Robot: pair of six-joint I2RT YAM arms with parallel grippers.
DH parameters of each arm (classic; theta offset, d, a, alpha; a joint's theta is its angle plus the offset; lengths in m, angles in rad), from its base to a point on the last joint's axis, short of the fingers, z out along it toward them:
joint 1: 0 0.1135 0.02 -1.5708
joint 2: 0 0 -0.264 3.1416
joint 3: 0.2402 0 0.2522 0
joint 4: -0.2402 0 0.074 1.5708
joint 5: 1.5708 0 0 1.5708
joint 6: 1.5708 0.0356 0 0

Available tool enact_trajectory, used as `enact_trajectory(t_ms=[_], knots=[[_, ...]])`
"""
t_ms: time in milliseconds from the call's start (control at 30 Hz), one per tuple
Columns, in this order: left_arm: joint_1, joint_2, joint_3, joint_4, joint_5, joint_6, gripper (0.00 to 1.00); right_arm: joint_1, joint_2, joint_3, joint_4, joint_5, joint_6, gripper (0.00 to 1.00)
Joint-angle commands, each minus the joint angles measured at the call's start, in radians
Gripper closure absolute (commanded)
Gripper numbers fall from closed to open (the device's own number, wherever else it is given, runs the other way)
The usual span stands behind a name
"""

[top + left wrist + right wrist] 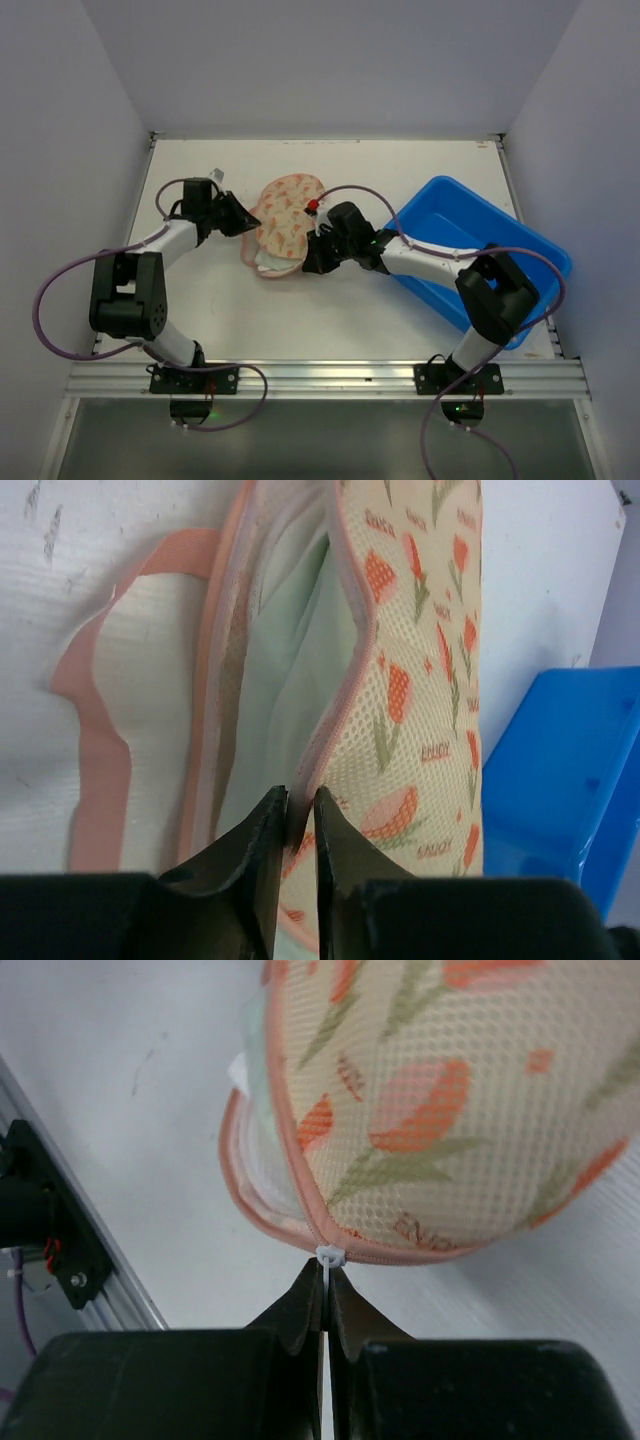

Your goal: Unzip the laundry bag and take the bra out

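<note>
Open table (pixel 300 320) before and beyond the laundry bag (pixel 290 215); left tool (pixel 256 226), right tool (pixel 306 266) and blue tub (pixel 455 212) at its flanks.

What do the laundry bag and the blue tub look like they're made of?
Laundry bag: soft matte mesh fabric, tiny holes visible across the tulip print. Blue tub: probably rigid plastic, smooth, evenly coloured, slight sheen.

Overhead view takes in the table (pixel 330 320); both wrist views closely share the laundry bag (pixel 288 215)
</note>
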Motion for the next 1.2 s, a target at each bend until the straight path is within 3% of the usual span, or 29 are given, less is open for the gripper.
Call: enact_trajectory(t_ms=[0, 67, 100, 133, 167, 200, 300, 600, 767, 933, 1000, 1033, 1167], knots=[[0.023, 0.009, 0.073, 0.019, 0.024, 0.039, 0.77, 0.083, 0.095, 0.138, 0.013, -0.068, 0.004, 1.0], [0.027, -0.029, 0.063, -0.001, 0.003, 0.04, 0.66, 0.114, 0.137, 0.21, 0.021, -0.081, 0.016, 1.0], [0.03, -0.046, 0.054, -0.009, -0.008, 0.042, 0.56, 0.122, 0.156, 0.23, 0.024, -0.081, 0.022, 1.0], [0.038, -0.086, 0.034, -0.036, -0.026, 0.051, 0.38, 0.132, 0.185, 0.264, 0.024, -0.078, 0.027, 1.0], [0.042, -0.106, 0.021, -0.049, -0.039, 0.056, 0.38, 0.135, 0.197, 0.276, 0.023, -0.074, 0.027, 1.0], [0.047, -0.13, 0.008, -0.063, -0.056, 0.06, 0.19, 0.135, 0.208, 0.287, 0.021, -0.073, 0.035, 1.0], [0.05, -0.227, -0.055, -0.116, -0.108, 0.077, 0.03, 0.135, 0.223, 0.298, 0.027, -0.068, 0.045, 1.0], [-0.013, -0.473, -0.29, -0.103, -0.04, -0.059, 0.09, 0.143, 0.239, 0.292, 0.035, -0.062, 0.052, 1.0], [-0.042, -0.488, -0.309, -0.086, -0.111, -0.064, 0.11, 0.146, 0.243, 0.287, 0.006, -0.048, 0.038, 1.0], [-0.039, -0.435, -0.22, -0.098, -0.215, 0.019, 0.12, 0.143, 0.199, 0.247, -0.092, 0.008, 0.01, 1.0], [-0.037, -0.376, -0.158, -0.1, -0.191, 0.057, 0.12, 0.14, 0.174, 0.209, -0.143, 0.025, 0.01, 0.88], [-0.039, -0.358, -0.14, -0.097, -0.18, 0.066, 0.12, 0.137, 0.142, 0.194, -0.157, 0.039, 0.012, 0.76], [-0.039, -0.272, -0.066, -0.095, -0.148, 0.125, 0.12, 0.093, 0.039, 0.086, -0.224, 0.08, 0.032, 0.47]])
